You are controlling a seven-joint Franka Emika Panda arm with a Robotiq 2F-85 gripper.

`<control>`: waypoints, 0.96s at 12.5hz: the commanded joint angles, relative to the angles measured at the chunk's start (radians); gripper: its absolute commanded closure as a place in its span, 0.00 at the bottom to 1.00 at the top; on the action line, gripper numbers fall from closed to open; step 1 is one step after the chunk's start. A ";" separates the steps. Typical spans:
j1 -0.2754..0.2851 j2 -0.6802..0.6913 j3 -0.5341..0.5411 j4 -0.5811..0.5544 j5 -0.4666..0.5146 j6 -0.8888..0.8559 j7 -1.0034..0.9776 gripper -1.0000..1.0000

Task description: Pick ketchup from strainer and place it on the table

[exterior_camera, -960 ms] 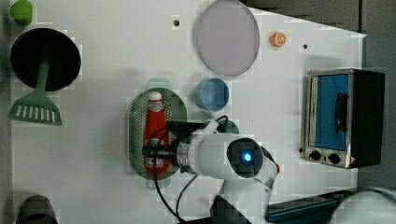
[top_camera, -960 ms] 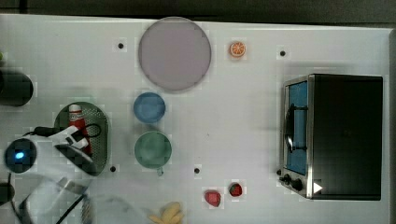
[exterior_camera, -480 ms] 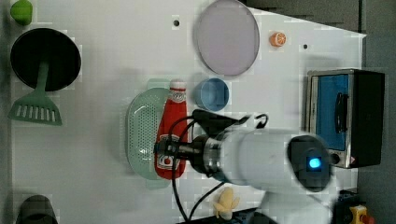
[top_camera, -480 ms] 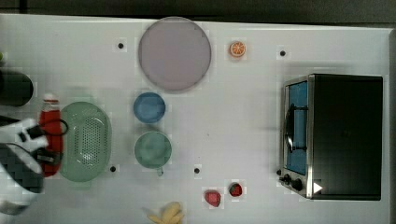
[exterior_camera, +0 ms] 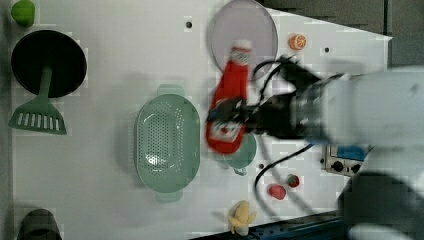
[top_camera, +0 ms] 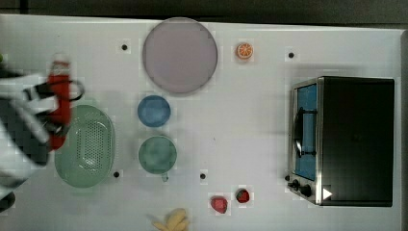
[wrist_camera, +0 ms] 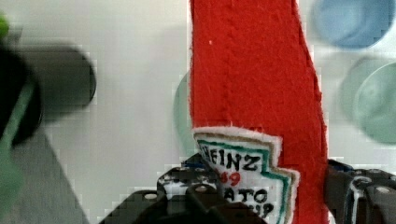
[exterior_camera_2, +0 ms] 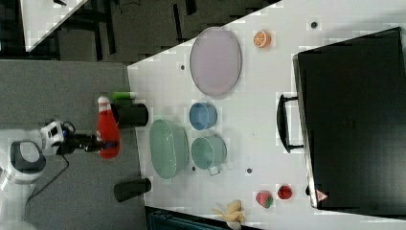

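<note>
In the top view, going from the left, we see the gripper [top_camera: 50,108] with its jaws closed on the ketchup [top_camera: 58,103] low on the body, near the label; the bottle is held up in the air, out of the strainer [top_camera: 85,146], white cap pointing to the top view's top edge. The strainer sits just right of the bottle on the tabletop [top_camera: 250,120], its perforated bottom bare. Further right come a blue bowl [top_camera: 154,110] and a green cup [top_camera: 157,154], with a grey plate [top_camera: 179,55] above them. Then an orange slice [top_camera: 244,50], two red toys [top_camera: 219,204] and a banana [top_camera: 172,221] near the lower edge, and an oven [top_camera: 346,140] at the far right.

In the left view we find a black pan [exterior_camera: 47,62] and a green spatula [exterior_camera: 39,112] at the left, then the strainer [exterior_camera: 167,142], then the ketchup [exterior_camera: 230,107] in the gripper [exterior_camera: 235,117], hanging in front of the plate and cup.

In the right view the ketchup [exterior_camera_2: 108,128] appears off the tabletop's edge, over grey floor [exterior_camera_2: 72,86].

In the wrist view the ketchup [wrist_camera: 254,88] stands close up, its label lettered.
</note>
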 commanded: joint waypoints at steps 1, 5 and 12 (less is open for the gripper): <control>-0.102 -0.001 -0.105 0.028 -0.001 -0.026 -0.134 0.40; -0.168 -0.002 -0.233 0.030 -0.004 -0.026 -0.385 0.40; -0.192 -0.003 -0.428 -0.049 -0.024 -0.020 -0.557 0.40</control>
